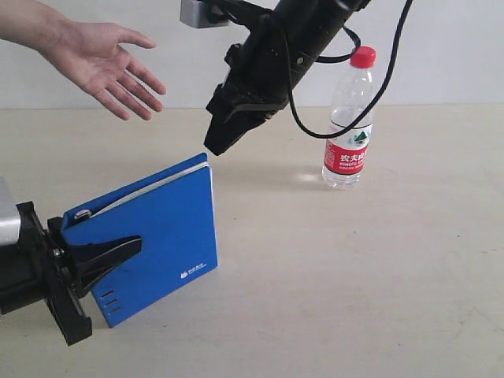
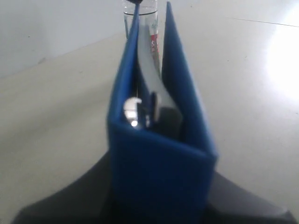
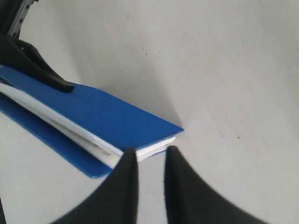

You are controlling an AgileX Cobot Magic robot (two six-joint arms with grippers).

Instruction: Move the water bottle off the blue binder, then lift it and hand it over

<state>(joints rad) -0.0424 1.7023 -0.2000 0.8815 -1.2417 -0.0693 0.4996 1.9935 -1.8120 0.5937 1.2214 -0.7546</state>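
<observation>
The blue binder (image 1: 169, 224) is up off the table and tilted. My left gripper (image 1: 110, 253) is shut on its spine end, with one black finger (image 1: 118, 246) lying across the cover. In the left wrist view the binder (image 2: 159, 158) fills the space between the jaws. The water bottle (image 1: 348, 134) stands upright on the table to the right, apart from the binder, and also shows as the bottle (image 2: 148, 21) beyond the binder's far edge. My right gripper (image 1: 218, 144) hangs just above the binder's upper corner (image 3: 159, 133). The right gripper (image 3: 149, 157) has its fingers a narrow gap apart, holding nothing.
A person's open hand (image 1: 106, 63) reaches in palm-up at the upper left, above the table. The beige table (image 1: 354, 276) runs back to a pale wall. A black cable (image 1: 378, 94) from the right arm loops in front of the bottle.
</observation>
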